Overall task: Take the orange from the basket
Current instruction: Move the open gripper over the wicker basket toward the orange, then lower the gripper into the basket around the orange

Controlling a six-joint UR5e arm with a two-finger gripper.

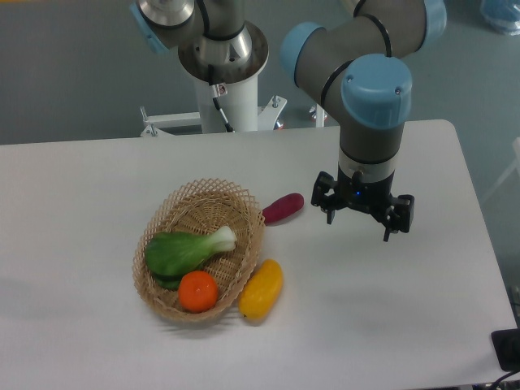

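Note:
The orange (198, 292) is a small round bright-orange fruit lying at the near end of the basket (210, 203), a light tan oval wicker basket left of the table's middle. A green leafy vegetable (185, 251) lies just behind the orange in the same basket. My gripper (361, 219) hangs above the table well to the right of the basket, far from the orange. Its fingers (391, 226) point down and stand apart, with nothing between them.
A yellow-orange elongated fruit (262, 288) lies on the table against the basket's right near rim. A dark purple-red vegetable (283, 208) lies just right of the basket's far end. The arm's base (223, 73) stands behind the table. A dark object (507, 349) sits at the right near corner.

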